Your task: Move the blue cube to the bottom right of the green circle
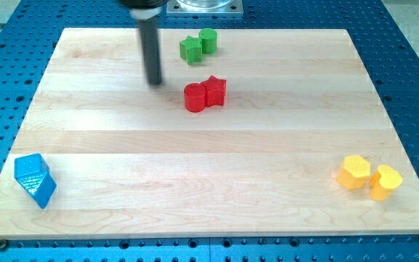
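Between blue cube [35, 180] and green circle [208, 40]: bare board [195, 182], red blocks [204, 94] aside.

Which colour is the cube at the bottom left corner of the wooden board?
Blue. The blue cube shows clearly in the camera view.

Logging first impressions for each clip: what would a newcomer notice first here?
Probably the dark rod at the view's top, my tip moving left of the red pair. Next, the blue cube beside a blue triangle at bottom left, far from the green pair at top centre. A yellow pair sits bottom right.
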{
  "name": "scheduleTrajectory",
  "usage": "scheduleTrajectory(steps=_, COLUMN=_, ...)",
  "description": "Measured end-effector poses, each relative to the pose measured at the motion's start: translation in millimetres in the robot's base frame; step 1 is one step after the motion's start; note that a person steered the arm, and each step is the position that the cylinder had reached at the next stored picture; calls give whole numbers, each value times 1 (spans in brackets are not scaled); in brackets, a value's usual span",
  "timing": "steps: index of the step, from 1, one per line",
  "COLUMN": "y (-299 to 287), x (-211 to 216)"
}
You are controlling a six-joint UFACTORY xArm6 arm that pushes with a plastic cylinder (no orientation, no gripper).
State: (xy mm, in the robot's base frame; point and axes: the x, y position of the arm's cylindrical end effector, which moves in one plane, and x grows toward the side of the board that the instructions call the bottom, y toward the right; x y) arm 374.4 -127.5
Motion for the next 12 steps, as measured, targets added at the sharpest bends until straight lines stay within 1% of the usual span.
scheduleTrajectory(steps=2, y=-32, x=220)
scheduleTrajectory(steps=3, y=-76, x=244)
scheduleTrajectory(steps=4, y=-81, x=234)
scheduleTrajectory(steps=5, y=-97, x=215)
scheduleTrajectory(steps=6, y=-129, x=230)
scheduleTrajectory(steps=7, y=-131, x=222)
scheduleTrajectory(steps=8, y=-115, x=197)
scheduleTrajectory(steps=9, y=-109, x=154)
scheduleTrajectory(steps=10, y=-112, x=180)
scheduleTrajectory(steps=11, y=-147, x=204)
scheduleTrajectory(steps=12, y=-155, x=165)
